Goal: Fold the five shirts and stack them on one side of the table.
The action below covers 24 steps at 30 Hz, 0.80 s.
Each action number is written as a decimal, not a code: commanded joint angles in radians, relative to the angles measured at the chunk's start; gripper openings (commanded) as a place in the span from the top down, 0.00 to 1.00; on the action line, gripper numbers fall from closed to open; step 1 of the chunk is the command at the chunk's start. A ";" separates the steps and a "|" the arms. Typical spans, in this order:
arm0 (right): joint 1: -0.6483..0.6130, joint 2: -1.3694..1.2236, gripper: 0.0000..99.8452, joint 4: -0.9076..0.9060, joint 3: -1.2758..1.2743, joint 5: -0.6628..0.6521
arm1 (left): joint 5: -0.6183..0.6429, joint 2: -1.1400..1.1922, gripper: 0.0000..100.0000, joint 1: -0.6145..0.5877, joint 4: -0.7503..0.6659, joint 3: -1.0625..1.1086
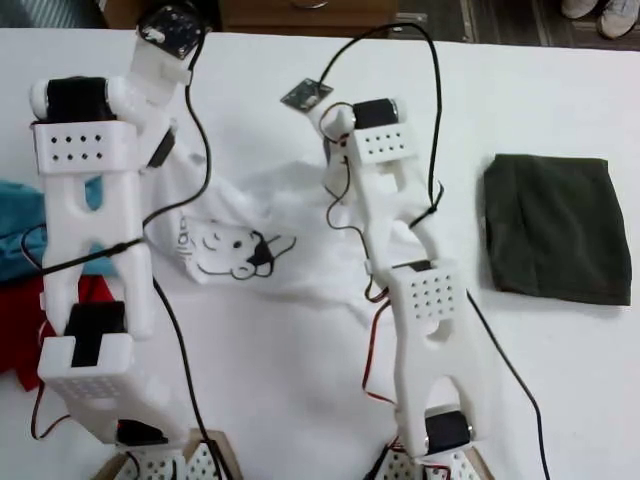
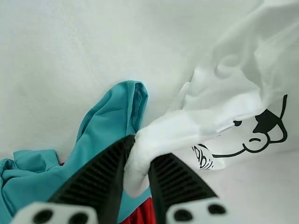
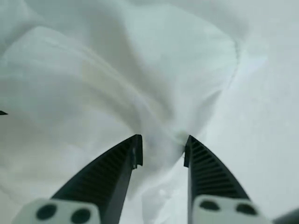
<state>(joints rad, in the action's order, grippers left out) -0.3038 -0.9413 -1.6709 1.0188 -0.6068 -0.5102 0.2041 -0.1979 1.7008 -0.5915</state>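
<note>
A white shirt with a black cartoon print lies crumpled in the middle of the table, between the two arms. My left gripper is shut on a bunched edge of this white shirt, at its left side next to the teal shirt. My right gripper sits at the shirt's far right part, its fingers open over a raised fold of the white cloth. A dark green shirt lies folded flat on the right side of the table.
A teal shirt and a red shirt lie heaped at the table's left edge, partly under the left arm. Black and red cables trail across the white table. A floor strip runs along the far edge.
</note>
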 commanded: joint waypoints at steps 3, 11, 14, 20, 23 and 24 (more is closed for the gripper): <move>-0.001 0.013 0.91 -0.002 0.038 -0.008 | -0.003 -0.040 0.98 -0.008 0.006 0.001; -0.001 0.041 0.91 -0.004 0.057 -0.008 | -0.003 -0.040 0.98 -0.008 0.006 0.001; -0.001 0.084 0.91 -0.004 0.074 -0.008 | -0.003 -0.040 0.98 -0.008 0.006 0.001; -0.001 0.119 0.91 -0.005 0.064 -0.008 | -0.003 -0.040 0.98 -0.008 0.006 0.001; -0.001 0.119 0.91 -0.005 0.064 -0.008 | -0.003 -0.040 0.98 -0.008 0.006 0.001; -0.001 0.119 0.91 -0.005 0.064 -0.008 | -0.003 -0.040 0.98 -0.008 0.006 0.001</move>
<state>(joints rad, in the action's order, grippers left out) -0.3038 -0.9106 -1.6709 1.0495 -0.6068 -0.5102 0.2041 -0.1979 1.7008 -0.5915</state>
